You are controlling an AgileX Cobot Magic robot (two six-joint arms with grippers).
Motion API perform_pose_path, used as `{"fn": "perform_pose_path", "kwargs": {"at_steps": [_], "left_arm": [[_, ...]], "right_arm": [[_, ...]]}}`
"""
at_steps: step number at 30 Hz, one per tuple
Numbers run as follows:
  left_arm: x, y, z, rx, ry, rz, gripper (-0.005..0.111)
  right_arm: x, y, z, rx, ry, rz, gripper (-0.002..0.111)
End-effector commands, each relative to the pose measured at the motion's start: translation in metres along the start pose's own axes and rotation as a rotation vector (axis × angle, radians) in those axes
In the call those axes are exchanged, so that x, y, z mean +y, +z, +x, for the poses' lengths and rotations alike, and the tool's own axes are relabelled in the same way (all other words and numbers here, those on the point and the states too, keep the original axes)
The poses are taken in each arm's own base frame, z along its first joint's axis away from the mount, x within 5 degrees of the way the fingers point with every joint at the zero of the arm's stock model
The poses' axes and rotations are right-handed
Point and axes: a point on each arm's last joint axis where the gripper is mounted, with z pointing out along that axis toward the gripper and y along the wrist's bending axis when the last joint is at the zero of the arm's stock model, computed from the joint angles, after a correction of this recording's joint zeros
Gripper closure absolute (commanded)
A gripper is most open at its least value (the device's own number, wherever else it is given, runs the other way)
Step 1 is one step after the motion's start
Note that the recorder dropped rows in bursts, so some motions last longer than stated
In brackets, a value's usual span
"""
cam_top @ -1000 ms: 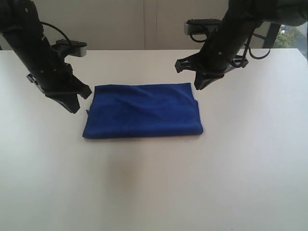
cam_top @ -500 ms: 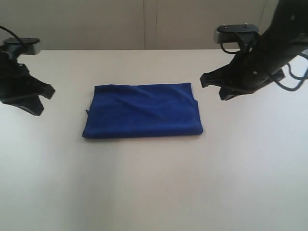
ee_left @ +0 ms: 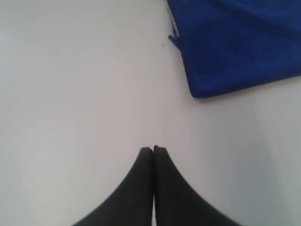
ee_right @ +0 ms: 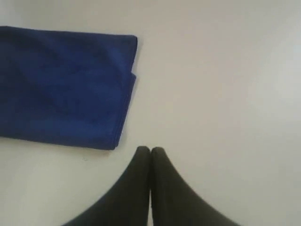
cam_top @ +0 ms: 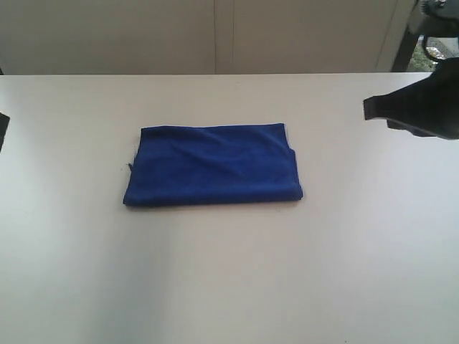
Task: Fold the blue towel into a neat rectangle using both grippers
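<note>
Left gripper and right gripper, both closed and empty, had retreated from the blue towel on the white worktop below a beige wall.

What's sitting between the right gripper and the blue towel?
Nothing. In the right wrist view, only bare white table separates the shut right gripper from the blue towel. The exterior view shows the same empty stretch.

towel on table centre, left gripper well left, right gripper well right
</note>
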Motion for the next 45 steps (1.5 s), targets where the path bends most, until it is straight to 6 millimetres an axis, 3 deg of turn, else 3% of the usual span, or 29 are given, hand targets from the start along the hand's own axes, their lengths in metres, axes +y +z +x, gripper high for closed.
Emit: {"fn": "perform_pose_path", "kwargs": {"at_steps": [1,9,14,18,22,31,45], "left_arm": [[-0.01,-0.025,0.023,-0.09,-0.006,0.012,0.107],[-0.023,-0.053,0.075,-0.241,0.04,-0.002,0.107],[-0.024,-0.055,0.099,-0.371,0.032,-0.03,0.107],[-0.018,-0.044,0.107,-0.47,0.012,-0.079,0.107],[-0.014,-0.03,0.117,-0.463,-0.005,-0.097,0.107],[-0.015,-0.022,0.127,-0.386,-0.008,-0.074,0.107],[-0.015,-0.022,0.127,-0.386,-0.008,-0.074,0.107]], "right_arm": [[0.001,-0.044,0.016,-0.15,-0.019,0.0,0.108],[0.003,-0.101,0.065,-0.347,-0.036,-0.013,0.108],[0.001,-0.117,0.094,-0.462,-0.041,-0.016,0.108],[-0.003,-0.111,0.105,-0.581,-0.038,-0.001,0.108],[-0.007,-0.099,0.112,-0.656,-0.029,0.017,0.108],[-0.007,-0.088,0.126,-0.52,-0.027,0.008,0.108],[-0.007,-0.088,0.126,-0.52,-0.027,0.008,0.108]]}}
